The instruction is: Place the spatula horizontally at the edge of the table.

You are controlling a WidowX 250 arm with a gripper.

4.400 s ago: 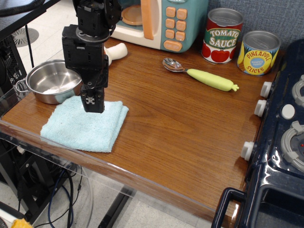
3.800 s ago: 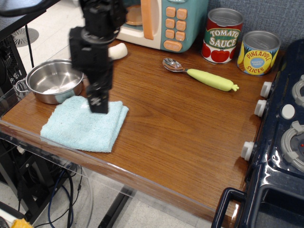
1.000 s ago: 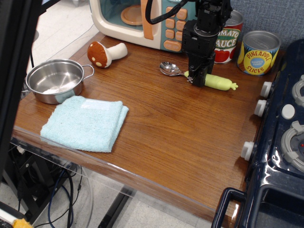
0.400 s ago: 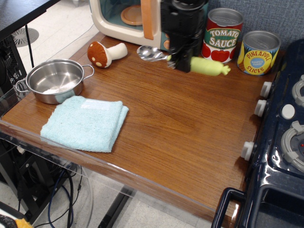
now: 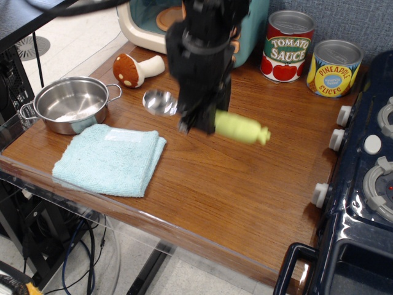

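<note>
Now the fingers (image 5: 198,123), clamped on the spatula (image 5: 239,128), have carried it toward mid-table (image 5: 245,184)

Pot (image 5: 69,103), towel (image 5: 110,158), mushroom (image 5: 135,68), cans (image 5: 288,46)

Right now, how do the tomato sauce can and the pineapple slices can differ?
The tomato sauce can has a green-and-red label; the pineapple slices can has a yellow-and-blue one. The tomato sauce can looks taller and sits left of the pineapple slices can. Both stand upright at the back of the table, with silver tops.
</note>
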